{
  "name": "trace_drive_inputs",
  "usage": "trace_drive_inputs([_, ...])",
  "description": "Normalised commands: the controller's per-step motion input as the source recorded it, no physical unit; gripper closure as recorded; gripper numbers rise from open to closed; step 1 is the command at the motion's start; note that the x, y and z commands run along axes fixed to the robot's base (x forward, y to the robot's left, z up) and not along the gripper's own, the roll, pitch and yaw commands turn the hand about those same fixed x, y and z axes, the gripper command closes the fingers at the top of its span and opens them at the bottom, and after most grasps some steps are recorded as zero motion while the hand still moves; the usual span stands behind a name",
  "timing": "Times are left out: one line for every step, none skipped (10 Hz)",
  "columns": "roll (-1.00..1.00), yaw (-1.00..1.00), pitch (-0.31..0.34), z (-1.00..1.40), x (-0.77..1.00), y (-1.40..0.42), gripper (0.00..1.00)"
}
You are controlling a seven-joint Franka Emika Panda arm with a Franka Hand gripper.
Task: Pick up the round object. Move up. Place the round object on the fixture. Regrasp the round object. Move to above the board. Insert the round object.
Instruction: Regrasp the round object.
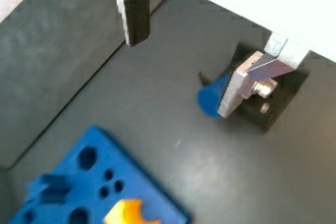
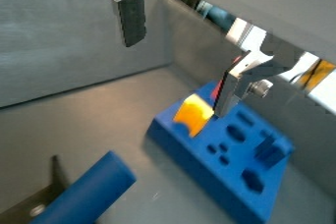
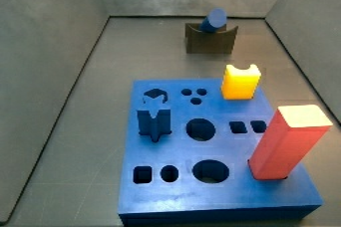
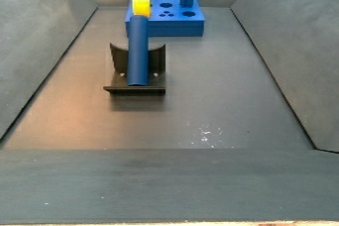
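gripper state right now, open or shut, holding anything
Gripper: open and empty, above the floor, seen only in the wrist views; the rod rests on the fixture.

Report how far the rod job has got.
Done: the rod rests on the fixture, end-on in a side view. In hand: nothing. The claw is open and empty, up off the floor, rod showing beyond one finger; it shows in no side view. Left: regrasp the rod, carry it over the board, and insert it; which hole I cannot tell.
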Motion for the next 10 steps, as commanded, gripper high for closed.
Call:
trace_drive_inputs([1.00,0.02,0.017,0.04,-0.01,-0.02,0.00])
trace_drive_inputs([1.00,0.02,0.013,0.02,-0.01,-0.05,0.00])
trace_drive_inputs([1.00,0.03,0.010,0.02,-0.01,-0.03,0.00])
trace_drive_inputs([1.00,0.03,0.007,0.01,0.00,-0.02,0.00])
trace_drive_inputs([1.00,0.03,0.005,0.01,0.00,-0.02,0.00])
trace_drive_inputs([1.00,0.03,0.005,0.01,0.01,-0.02,0.00])
trace_drive_inputs([1.00,0.03,0.009,0.01,0.00,-0.02,0.00])
trace_drive_inputs([1.00,0.03,0.015,0.01,0.01,-0.02,0.00])
trace_drive_inputs([1.00,0.03,0.024,0.00,0.02,-0.02,0.00])
trace_drive_inputs([1.00,0.03,0.031,0.00,0.03,-0.02,0.00])
